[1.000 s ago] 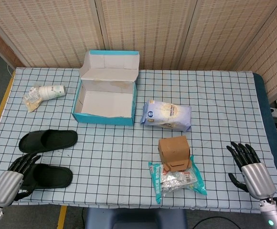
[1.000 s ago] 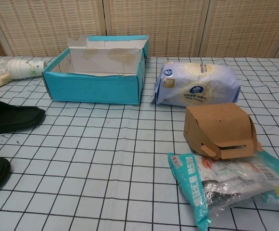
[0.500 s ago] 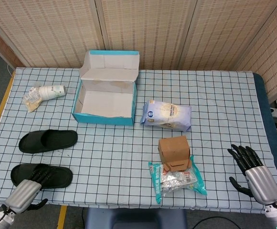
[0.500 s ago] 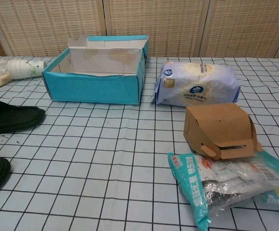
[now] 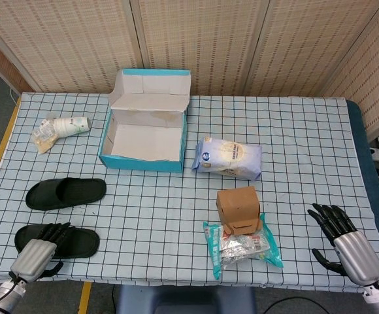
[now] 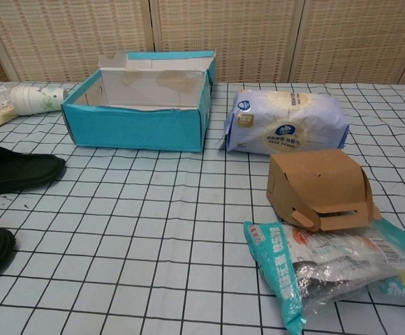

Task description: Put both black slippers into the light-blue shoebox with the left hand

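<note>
A light-blue shoebox (image 5: 144,140) stands open on the checked tablecloth (image 5: 176,209), lid tipped back toward the woven screens, its white interior bare. Both black slippers lie outside it, off its near-left corner: the first slipper (image 5: 66,193) sits well in front of and to the left of the box, and the second slipper (image 5: 68,239) lies nearer the table's front edge, farther still from the box. The robot's left hand (image 5: 38,250) is over the strap end of that second slipper, its dark fingers (image 5: 53,229) spread across the top of the shoe; whether they press on it or only lie above it cannot be told, and nothing is lifted. The right hand (image 5: 346,242) is far from the box at the table's front-right corner, fingers splayed and holding nothing. Just right of the box rests a pale blue-and-white packet (image 5: 228,157). In front of that packet, farther from the box, a small brown cardboard carton (image 5: 238,208) stands against a teal-edged snack bag (image 5: 243,246). To the box's left, near the far-left edge of the cloth, a paper cup (image 5: 70,125) lies on its side beside a small clear bag (image 5: 42,137). The chest view shows neither hand.
</note>
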`<state>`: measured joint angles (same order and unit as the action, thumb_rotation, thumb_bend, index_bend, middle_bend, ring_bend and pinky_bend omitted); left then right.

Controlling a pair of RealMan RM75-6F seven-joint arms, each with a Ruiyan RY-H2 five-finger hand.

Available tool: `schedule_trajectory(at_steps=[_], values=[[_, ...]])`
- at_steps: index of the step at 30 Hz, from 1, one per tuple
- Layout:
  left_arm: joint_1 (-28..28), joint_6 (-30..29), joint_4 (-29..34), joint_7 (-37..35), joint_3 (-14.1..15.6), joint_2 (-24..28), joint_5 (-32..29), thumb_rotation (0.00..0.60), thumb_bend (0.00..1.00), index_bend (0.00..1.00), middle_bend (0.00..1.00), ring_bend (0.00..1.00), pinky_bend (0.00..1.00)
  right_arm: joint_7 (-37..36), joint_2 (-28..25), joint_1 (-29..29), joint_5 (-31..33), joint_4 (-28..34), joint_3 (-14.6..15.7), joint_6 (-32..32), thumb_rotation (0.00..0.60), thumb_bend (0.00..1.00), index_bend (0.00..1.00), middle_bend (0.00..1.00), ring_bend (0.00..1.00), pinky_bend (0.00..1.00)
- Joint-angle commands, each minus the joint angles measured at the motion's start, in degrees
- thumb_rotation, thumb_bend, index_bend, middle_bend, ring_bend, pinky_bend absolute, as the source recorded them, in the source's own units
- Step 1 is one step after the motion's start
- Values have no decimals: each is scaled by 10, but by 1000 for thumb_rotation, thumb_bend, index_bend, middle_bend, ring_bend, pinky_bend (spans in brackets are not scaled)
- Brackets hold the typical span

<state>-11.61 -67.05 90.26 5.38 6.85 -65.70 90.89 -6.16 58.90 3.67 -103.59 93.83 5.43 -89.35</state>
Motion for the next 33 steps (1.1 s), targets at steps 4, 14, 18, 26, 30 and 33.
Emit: schedule_trajectory(at_steps=[4,14,18,26,30,33], values=[[-8,23,-18,22,-12,-14,-35,600,321,0,0,0,45,0,-2,3,-5,2,4,8,600,252,0,0,0,0],[-14,50,-24,56,-16,-22,-77,600,323,0,0,0,47,1,-4,4,-4,5,5,11,600,252,0,0,0,0],[-19,64,-27,60,-17,-24,-94,600,323,0,0,0,53,3,-3,5,-3,6,6,14,600,252,0,0,0,0],[-26,81,-50,77,-20,-38,-119,600,330,0,0,0,73,9,-6,5,-1,11,8,22,600,252,0,0,0,0],[-26,82,-48,105,-21,-42,-135,600,357,0,0,0,89,10,-6,6,0,12,8,22,600,252,0,0,0,0],[-28,86,-39,111,-23,-40,-146,600,404,55,92,47,176,10,-6,6,0,13,7,23,600,252,0,0,0,0]])
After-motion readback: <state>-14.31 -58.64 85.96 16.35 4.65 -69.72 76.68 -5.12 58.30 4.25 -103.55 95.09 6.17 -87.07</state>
